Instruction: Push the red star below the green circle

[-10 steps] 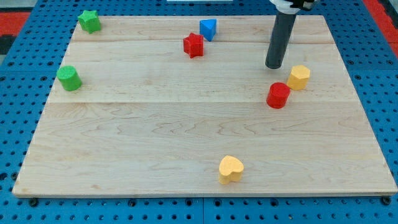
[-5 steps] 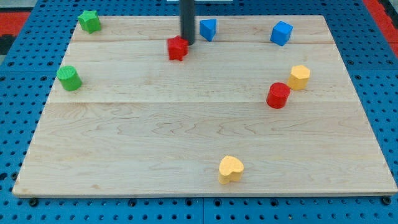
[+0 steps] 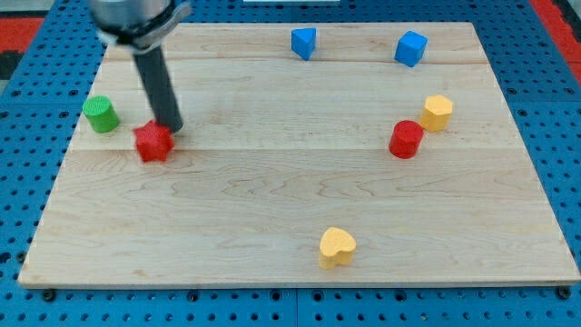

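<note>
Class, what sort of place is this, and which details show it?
Probably a robotics lab bench: a pale wooden board on blue pegboard, small coloured blocks such as the red star block, and my tip touching it.

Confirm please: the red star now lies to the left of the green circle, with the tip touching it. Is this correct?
Not quite. The camera view shows the red star to the right of the green circle and slightly lower. My tip does touch the star's upper right.

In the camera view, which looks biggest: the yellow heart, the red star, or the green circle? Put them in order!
1. yellow heart, though it is nearest the view's bottom, so maybe just closer
2. red star and green circle look about alike; I can't rank them
</note>
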You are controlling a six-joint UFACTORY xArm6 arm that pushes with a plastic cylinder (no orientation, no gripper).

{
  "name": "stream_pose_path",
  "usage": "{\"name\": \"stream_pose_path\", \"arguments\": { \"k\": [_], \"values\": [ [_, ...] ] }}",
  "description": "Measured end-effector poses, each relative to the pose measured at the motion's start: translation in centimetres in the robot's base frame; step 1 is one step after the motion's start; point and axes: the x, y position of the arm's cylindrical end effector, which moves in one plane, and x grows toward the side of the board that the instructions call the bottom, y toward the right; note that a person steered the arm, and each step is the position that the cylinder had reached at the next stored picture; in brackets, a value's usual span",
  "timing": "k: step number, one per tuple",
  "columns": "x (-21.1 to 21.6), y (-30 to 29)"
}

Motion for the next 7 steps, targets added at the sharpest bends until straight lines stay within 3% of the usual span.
{"name": "stream_pose_path", "arguments": {
  "k": [2, 3, 4, 5, 6, 7],
  "values": [
    [11.0, -4.2],
    [11.4, -4.6],
    [8.2, -2.7],
    [5.5, 2.3],
    [5.0, 15.5],
    [5.0, 21.6]
  ]
}}
